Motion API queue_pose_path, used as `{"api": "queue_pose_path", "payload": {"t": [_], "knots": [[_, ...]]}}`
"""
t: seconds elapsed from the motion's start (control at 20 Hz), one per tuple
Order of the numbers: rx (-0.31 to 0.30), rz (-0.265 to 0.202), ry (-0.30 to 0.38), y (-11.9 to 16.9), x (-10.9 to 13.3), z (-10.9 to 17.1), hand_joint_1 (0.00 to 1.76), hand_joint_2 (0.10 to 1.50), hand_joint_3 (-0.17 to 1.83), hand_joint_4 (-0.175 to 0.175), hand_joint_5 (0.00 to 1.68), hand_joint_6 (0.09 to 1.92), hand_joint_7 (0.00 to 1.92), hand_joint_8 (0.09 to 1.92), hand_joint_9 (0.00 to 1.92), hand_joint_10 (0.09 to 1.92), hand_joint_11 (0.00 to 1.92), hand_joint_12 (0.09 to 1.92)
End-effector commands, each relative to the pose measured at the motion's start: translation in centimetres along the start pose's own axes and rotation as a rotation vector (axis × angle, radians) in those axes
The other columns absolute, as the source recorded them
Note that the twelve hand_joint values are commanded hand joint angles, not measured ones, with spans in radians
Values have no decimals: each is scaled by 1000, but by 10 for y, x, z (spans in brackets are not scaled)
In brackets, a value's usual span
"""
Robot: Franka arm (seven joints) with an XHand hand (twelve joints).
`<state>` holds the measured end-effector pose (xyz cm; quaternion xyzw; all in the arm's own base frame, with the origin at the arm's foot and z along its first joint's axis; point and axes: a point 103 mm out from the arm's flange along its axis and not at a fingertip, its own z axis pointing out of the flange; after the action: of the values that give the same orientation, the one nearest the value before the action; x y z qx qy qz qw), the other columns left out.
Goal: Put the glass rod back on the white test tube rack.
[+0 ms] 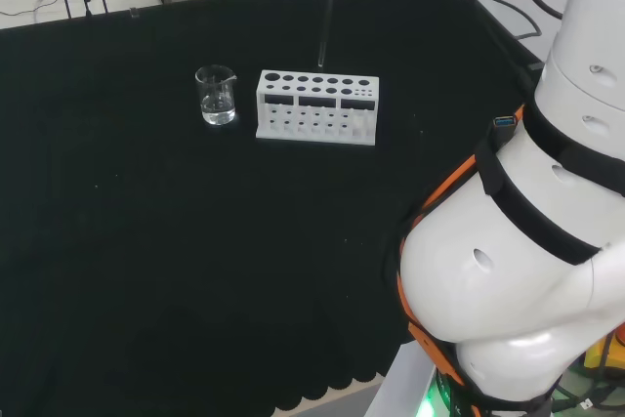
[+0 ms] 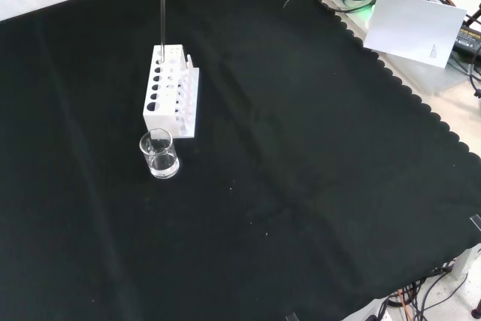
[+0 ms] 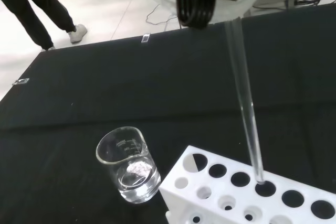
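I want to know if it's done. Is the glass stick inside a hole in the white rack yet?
Just at the hole. The glass rod hangs nearly upright, its tip at a hole's mouth in the white rack.

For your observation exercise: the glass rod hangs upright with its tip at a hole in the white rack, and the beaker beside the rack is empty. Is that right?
Not quite: the beaker holds a little clear liquid, as the wrist view shows. The glass rod does hang upright with its tip at a hole in the white rack.
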<state>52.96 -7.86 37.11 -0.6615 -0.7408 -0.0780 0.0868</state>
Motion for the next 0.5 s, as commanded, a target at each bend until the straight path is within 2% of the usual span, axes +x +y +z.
{"api": "queue_pose_path", "payload": {"t": [0.05,0.5], "knots": [[3,-9,-2,5,4,2,1314,799,428,-175,1360,87,1231,969,1850,529,1353,1013],[2,-17,16,7,4,-3,1314,798,429,-175,1361,87,1231,968,1850,529,1354,1013]]}}
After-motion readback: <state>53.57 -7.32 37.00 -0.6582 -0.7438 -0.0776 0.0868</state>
